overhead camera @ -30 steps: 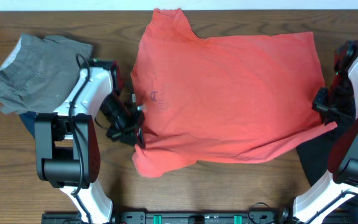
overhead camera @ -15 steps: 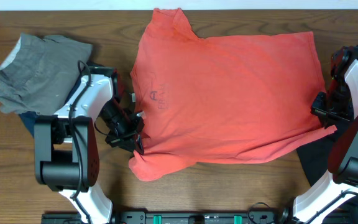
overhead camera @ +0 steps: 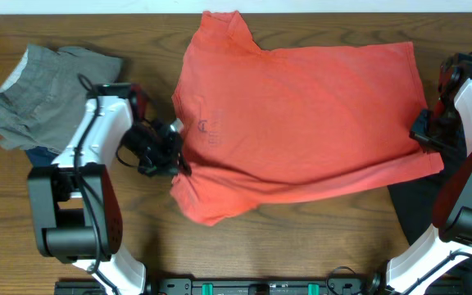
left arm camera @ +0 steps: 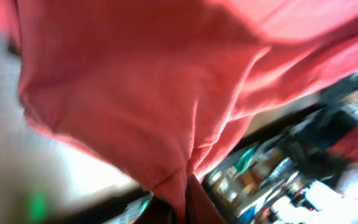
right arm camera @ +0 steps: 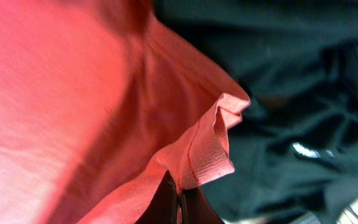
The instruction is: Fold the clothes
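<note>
My left gripper [overhead camera: 174, 160] is pinched tight on the edge of the coral T-shirt [overhead camera: 301, 115]. In the left wrist view the cloth funnels down into my closed fingertips with no gap showing. My right gripper [overhead camera: 423, 135] is clamped the same way on the opposite hem, where only a thin fold of the stitched edge sits between the pads.

I think the main risk is the thin bite on the right. If I pull the two sides apart or lift unevenly, that narrow strip of hem could slide out and the fold would land crooked. The black garment [right arm camera: 303, 93] lies directly under and beside my right fingers, so a low sweep could drag it along or catch it. At the shirt's 7 o'clock corner the cloth is bunched and loose. Carrying the edge over without tension would probably trap that lump inside the fold.

From the overhead view the T-shirt lies spread across the middle of the table [overhead camera: 301, 246]. I hold it at its 9 o'clock side with the left and its 3 o'clock side with the right. A narrower part runs up toward 12 o'clock. The grey garment [overhead camera: 43, 102] sits well apart, at about 10 o'clock from my left gripper.
</note>
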### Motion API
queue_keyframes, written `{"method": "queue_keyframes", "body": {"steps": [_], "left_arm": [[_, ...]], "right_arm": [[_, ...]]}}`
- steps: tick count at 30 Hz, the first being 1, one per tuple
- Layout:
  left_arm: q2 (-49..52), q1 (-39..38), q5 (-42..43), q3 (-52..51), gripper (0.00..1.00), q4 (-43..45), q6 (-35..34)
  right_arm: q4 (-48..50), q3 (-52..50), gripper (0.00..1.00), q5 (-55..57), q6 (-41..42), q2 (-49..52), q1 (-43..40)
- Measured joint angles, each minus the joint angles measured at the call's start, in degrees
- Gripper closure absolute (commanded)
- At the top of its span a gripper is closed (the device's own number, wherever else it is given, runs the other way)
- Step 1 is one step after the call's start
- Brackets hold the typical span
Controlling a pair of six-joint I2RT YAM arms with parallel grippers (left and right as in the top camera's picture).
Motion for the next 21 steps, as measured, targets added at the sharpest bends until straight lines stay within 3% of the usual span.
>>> {"method": "queue_keyframes", "body": {"steps": [6, 16, 17, 18, 19, 20, 21], "left_arm": [[0.0, 5.5, 12.7, 0.3, 0.94, 13.3, -4.2], [0.0, 5.6, 17.6, 0.4, 0.93, 34.0, -15.7], [0.0, 5.5, 17.6, 0.4, 0.89, 34.9, -16.4], [0.0, 5.4, 17.6, 0.4, 0.75, 35.5, -17.2], [0.0, 5.4, 17.6, 0.4, 0.57, 36.2, -17.6], [0.0, 5.3, 17.5, 0.4, 0.44, 36.7, -18.3], [0.0, 5.3, 17.6, 0.5, 0.41, 36.9, -18.9]], "right_arm": [[8.4, 0.0, 0.99, -2.9, 0.0, 0.0, -0.1], [17.7, -0.1, 0.99, -5.6, 0.0, 0.0, -0.2], [18.3, -0.1, 0.99, -5.7, 0.0, 0.0, -0.2], [18.9, -0.1, 0.94, -5.8, 0.0, 0.0, -0.2], [19.6, -0.1, 0.82, -5.8, 0.2, 0.0, -0.2], [20.1, -0.1, 0.67, -5.8, 0.4, 0.0, -0.2], [21.0, -0.1, 0.51, -6.0, 0.2, 0.0, -0.2]]}}
